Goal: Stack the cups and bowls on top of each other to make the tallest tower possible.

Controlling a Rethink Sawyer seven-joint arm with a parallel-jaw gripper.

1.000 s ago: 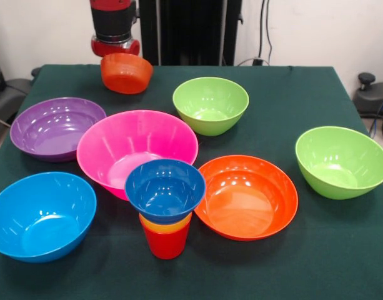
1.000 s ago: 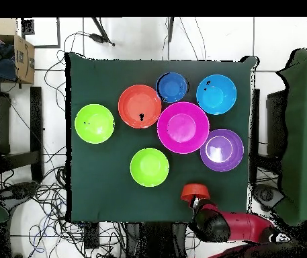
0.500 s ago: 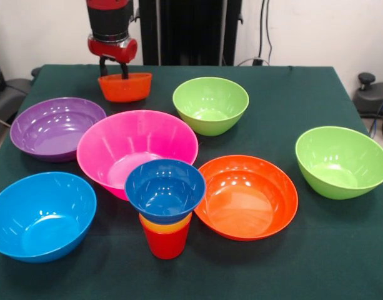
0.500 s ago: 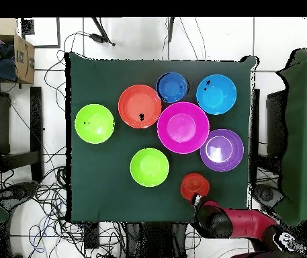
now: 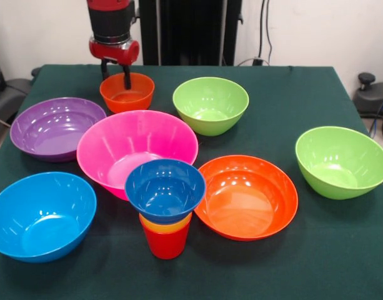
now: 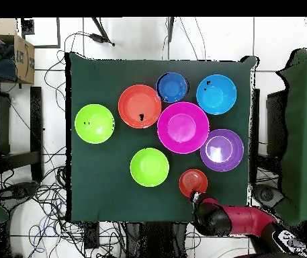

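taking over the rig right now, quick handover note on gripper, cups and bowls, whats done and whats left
Gripper: open at the rim of the small orange-red bowl, which is upright at the table's far side.
Tower so far: red cup at the bottom, orange cup nested in it, small blue bowl on top.
Loose on the table: purple bowl, pink bowl, light blue bowl, large orange-red bowl, two lime green bowls.
Left: stack the small orange-red bowl, then the rest, probably smallest first.
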